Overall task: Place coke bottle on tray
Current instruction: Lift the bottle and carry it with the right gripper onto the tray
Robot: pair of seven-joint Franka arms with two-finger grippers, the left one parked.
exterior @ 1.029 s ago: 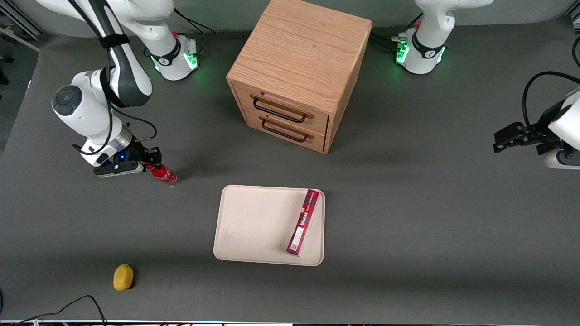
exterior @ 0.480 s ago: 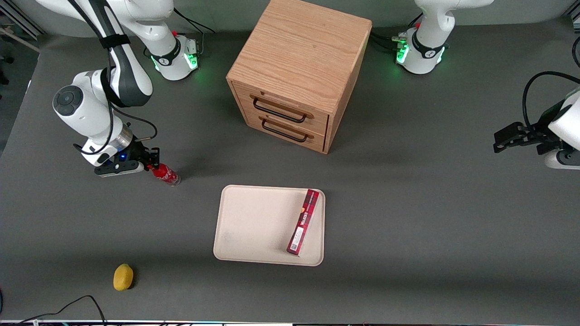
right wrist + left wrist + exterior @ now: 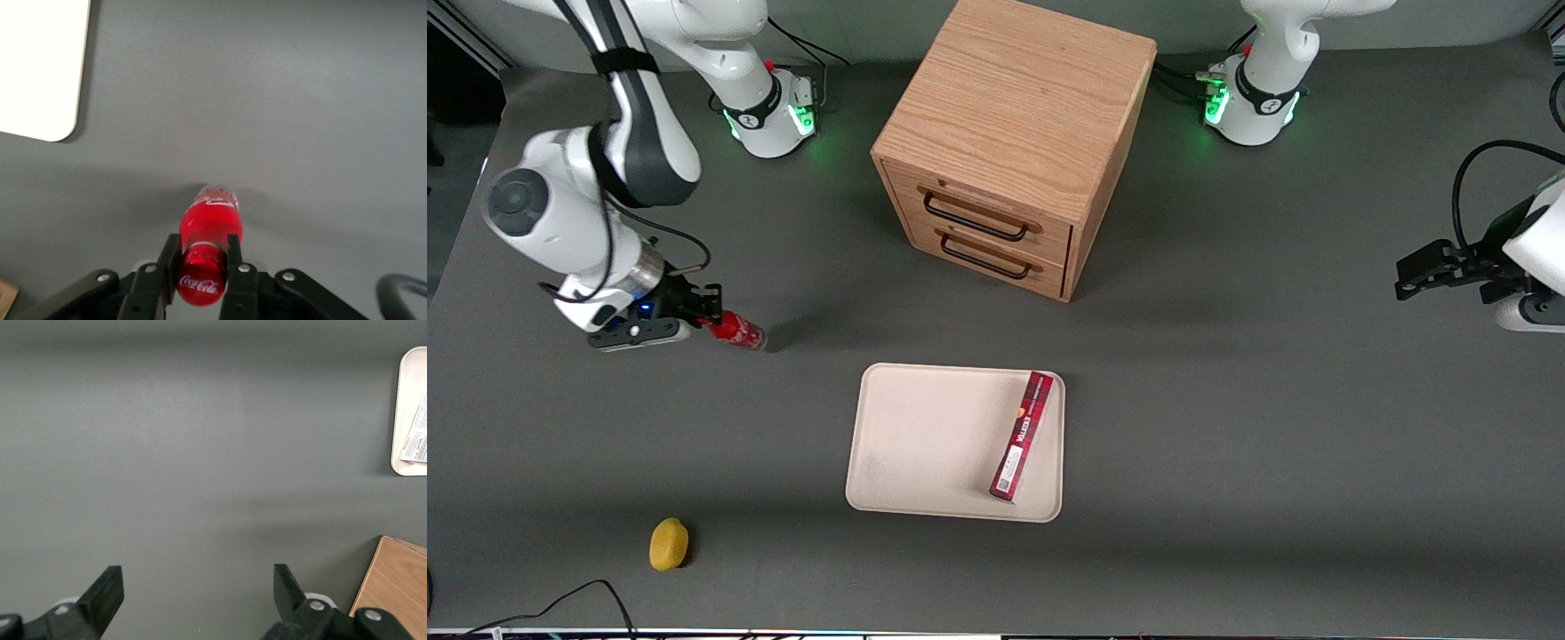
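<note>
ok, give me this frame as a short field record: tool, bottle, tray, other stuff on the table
tool: right arm's tool, toward the working arm's end of the table, shut on the coke bottle's cap end
coke bottle: gripped, apart from the tray, not yet over it
tray: flat on the table, nearer the front camera than the wooden drawer cabinet
on tray: long red box, lying along the edge toward the parked arm's end
other: yellow object on the table, nearest the front camera

Gripper holding coke bottle above table, toward working arm's end from tray.
</note>
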